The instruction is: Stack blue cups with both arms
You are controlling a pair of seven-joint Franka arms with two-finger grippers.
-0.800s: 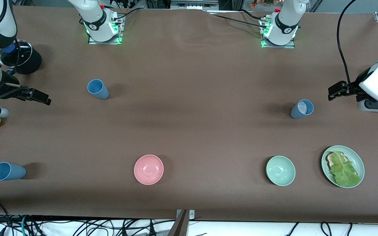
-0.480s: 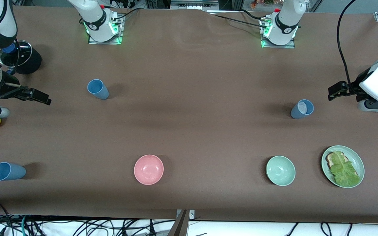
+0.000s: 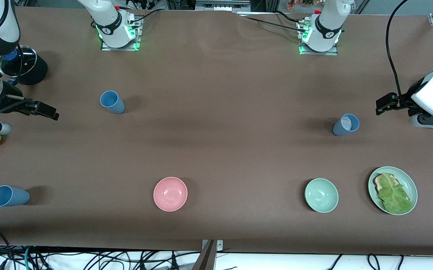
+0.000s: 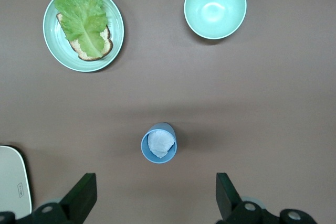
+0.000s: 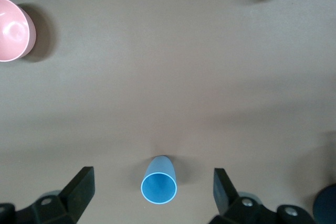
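Moved since earlier frame: nothing; both arms waiting high. Left gripper, jaws wide, hanging over cup holding white wad. Right gripper, wide, over second cup. Third cup standing near front edge, well apart. Step: approaching; next likely calls for descending.

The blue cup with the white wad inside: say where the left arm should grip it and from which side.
Grip the blue cup by its rim wall from straight above. It stands upright with its mouth up, and the open left gripper already hangs above the table beside it; the white wad sits low inside.
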